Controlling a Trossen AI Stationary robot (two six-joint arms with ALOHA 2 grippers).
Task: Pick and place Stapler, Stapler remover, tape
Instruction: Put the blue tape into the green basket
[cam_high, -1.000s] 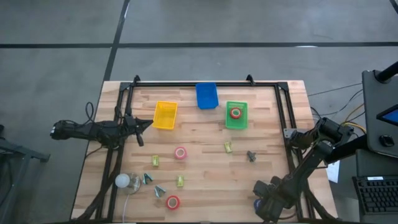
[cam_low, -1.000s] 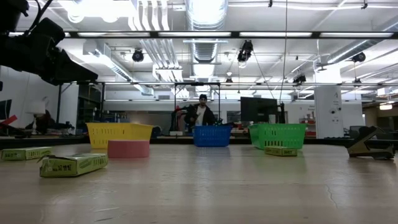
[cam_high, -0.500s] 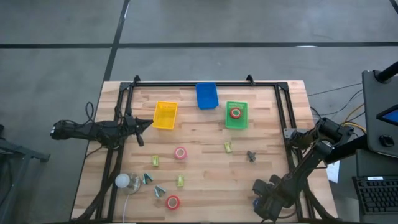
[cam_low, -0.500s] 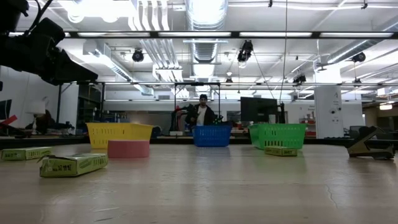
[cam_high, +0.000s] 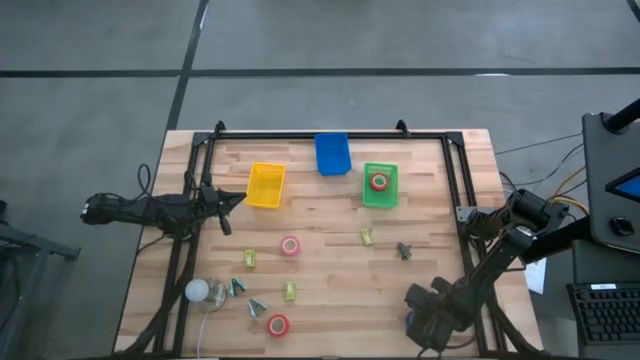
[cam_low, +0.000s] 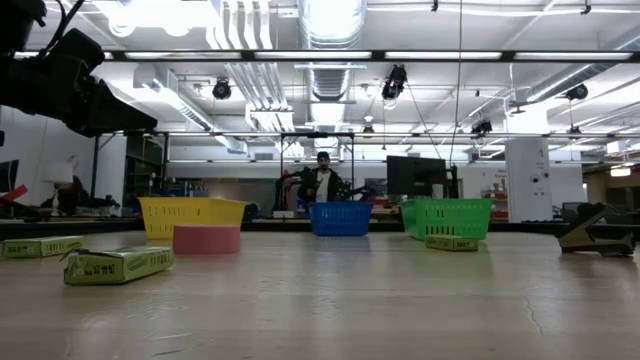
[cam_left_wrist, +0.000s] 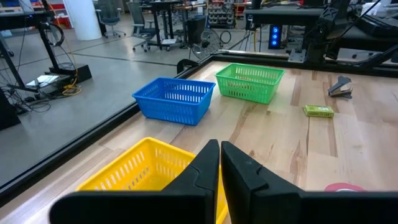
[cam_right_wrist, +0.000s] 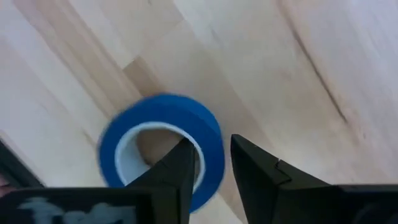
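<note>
— Where was the right claw (cam_high: 428, 322)?

— Low at the desk's (cam_high: 330, 215) near right corner, close to the front edge. Its wrist camera showed the two fingers (cam_right_wrist: 176, 168) straddling the wall of the blue tape roll (cam_right_wrist: 163, 147) — one finger inside the pale core, the other outside the ring — with a gap between them, so the claw stood spread and not yet pinching.

— And the left claw (cam_high: 236, 199)?

— It hung at the desk's left side, just beside the yellow basket (cam_high: 265, 184), its fingers (cam_left_wrist: 208, 163) pressed together and holding nothing.

— Where did the rest of the task's things lie?

— One red tape roll (cam_high: 378, 181) sat inside the green basket (cam_high: 380, 198). A second red roll (cam_high: 290, 245) lay near the middle of the desk, and a third (cam_high: 278, 324) lay close to the front edge. The dark stapler (cam_high: 404, 250) rested right of centre, well apart from the baskets. The blue basket (cam_high: 332, 153) stood at the far edge, against the black frame rail.

— How much open room was there?

— A broad bare strip of wood ran between the baskets and the middle roll. The front left was crowded with small pieces I couldn't tell apart.
</note>
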